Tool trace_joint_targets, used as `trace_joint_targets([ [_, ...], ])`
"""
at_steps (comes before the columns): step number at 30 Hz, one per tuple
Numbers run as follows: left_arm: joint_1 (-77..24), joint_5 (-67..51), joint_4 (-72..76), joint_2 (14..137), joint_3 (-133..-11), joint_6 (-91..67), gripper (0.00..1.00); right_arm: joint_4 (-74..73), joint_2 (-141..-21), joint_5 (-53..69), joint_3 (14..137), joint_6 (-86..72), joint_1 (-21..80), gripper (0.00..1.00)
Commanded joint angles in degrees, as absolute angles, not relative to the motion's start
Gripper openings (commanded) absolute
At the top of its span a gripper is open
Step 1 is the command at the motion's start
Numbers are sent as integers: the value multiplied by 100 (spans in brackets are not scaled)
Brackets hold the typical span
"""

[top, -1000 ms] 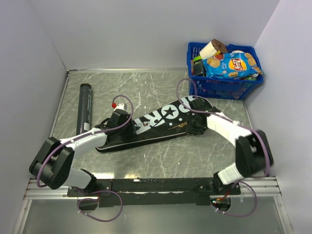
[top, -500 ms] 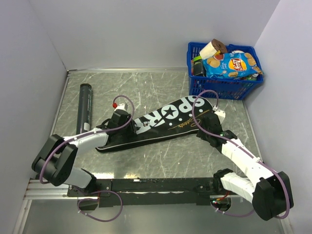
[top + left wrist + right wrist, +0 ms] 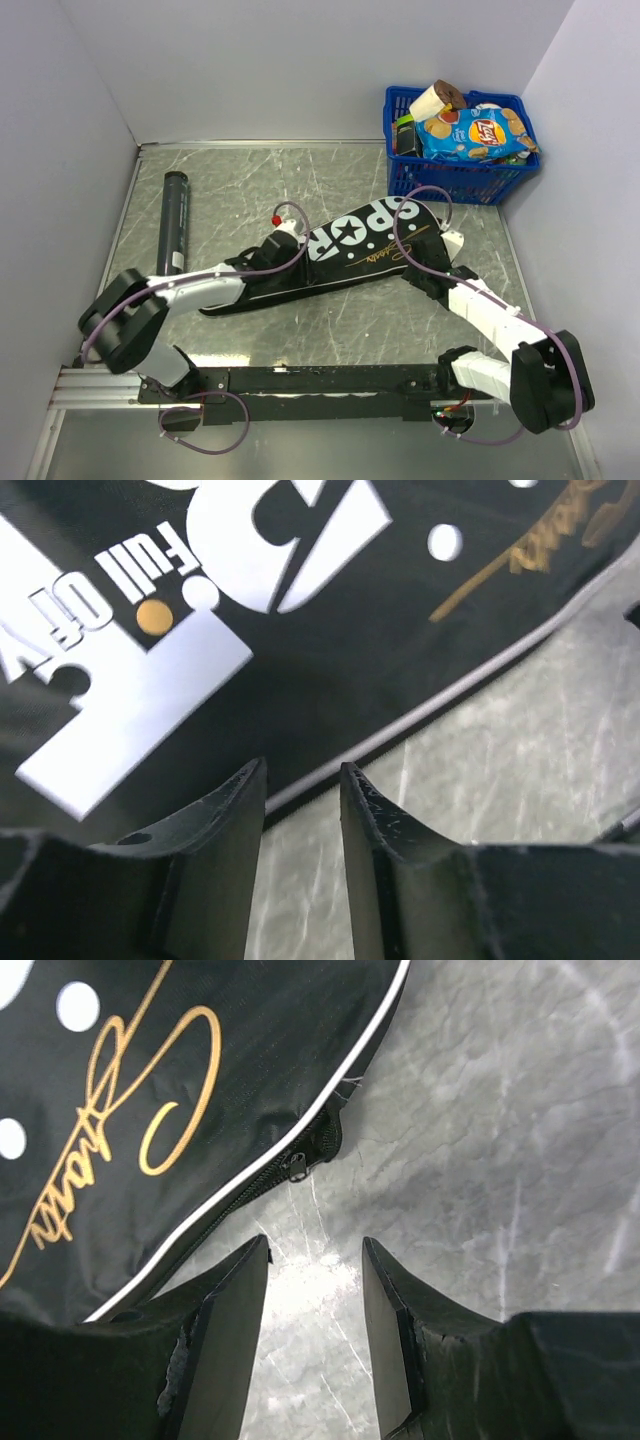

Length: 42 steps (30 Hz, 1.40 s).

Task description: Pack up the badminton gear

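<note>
Grey marbled tabletop (image 3: 330,180), white walls round it. Black racket-shaped "SPORT" cover (image 3: 350,250) lies flat mid-table on a diagonal, wide end twd the blue plastic basket of snack packets (image 3: 450,180) at far right. Long black tube (image 3: 172,222) lies well apart, far left. Left gripper (image 3: 303,770) is over the cover, approx mid-length. Jaws part-open, narrow gap, nothing between them; the white-piped edge sits just ahead of the tips. Right gripper (image 3: 315,1245) is at the wide end's edge. Jaws part-open, a bit wider, only bare table between; zip pull (image 3: 297,1167) just beyond the tips, not touched.
</note>
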<state>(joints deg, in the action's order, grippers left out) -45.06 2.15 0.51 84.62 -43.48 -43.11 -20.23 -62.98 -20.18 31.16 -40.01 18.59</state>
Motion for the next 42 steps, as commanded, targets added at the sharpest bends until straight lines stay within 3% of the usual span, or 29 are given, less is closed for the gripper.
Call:
trace_joint_targets([
  [1,-4500,184,298,9192,-4561,-4544,39,-1329,-6398,-2039,2875,-4350,1828,50],
  [10,-4035,422,211,10318,-5080,-4184,36,-905,-7013,-1978,2970,-4386,1819,50],
  [18,-3542,308,255,10108,-4869,-4034,35,-826,-7426,-2118,3260,-4351,1828,49],
  [42,-3524,-246,712,10099,-4483,-3973,30,-1045,-8121,-2382,3920,-4693,2479,47],
])
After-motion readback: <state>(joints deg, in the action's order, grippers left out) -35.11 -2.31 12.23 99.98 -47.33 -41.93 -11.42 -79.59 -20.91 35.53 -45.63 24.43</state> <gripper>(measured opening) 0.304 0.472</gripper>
